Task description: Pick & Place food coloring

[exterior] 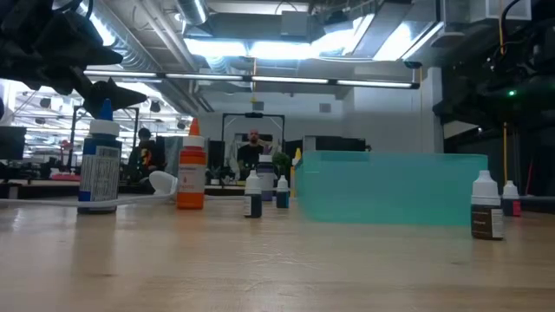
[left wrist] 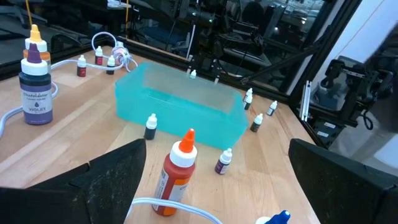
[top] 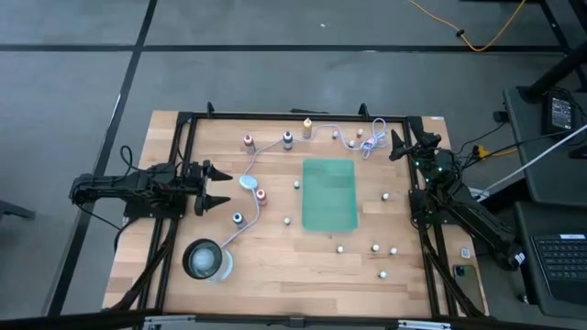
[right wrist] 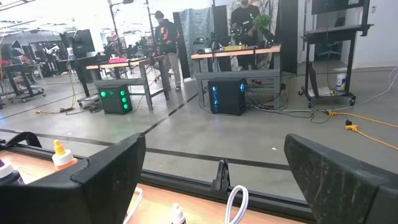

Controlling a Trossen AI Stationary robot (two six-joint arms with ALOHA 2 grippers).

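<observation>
Light wooden table (top: 275,266) with black frame rails, on grey concrete floor; beyond it an open workshop with benches, monitors, bright ceiling strips, and two people (right wrist: 166,37) standing far off. Far left: left gripper (top: 217,188) at the table's left edge, jaws spread wide, holding nothing, aimed toward the middle. Front left: one round black container (top: 205,259) with a pale base, one white cable (top: 275,147) running from it up past one pale-blue puck (top: 249,182) to a coil at the back. Larger food coloring bottles (top: 260,195), five counted: blue-capped and red-capped near the puck, then red, dark and orange ones along the back edge. Centre: one teal tray (top: 329,193), nothing seen inside it. Tiny bottles scattered around the tray, roughly a dozen, mostly white-capped; three near the cable coil, four on the front right, the rest beside the tray; exact count hard to tell. Far right: right gripper (top: 398,145) at the back right corner, jaws wide apart, holding nothing.
</observation>
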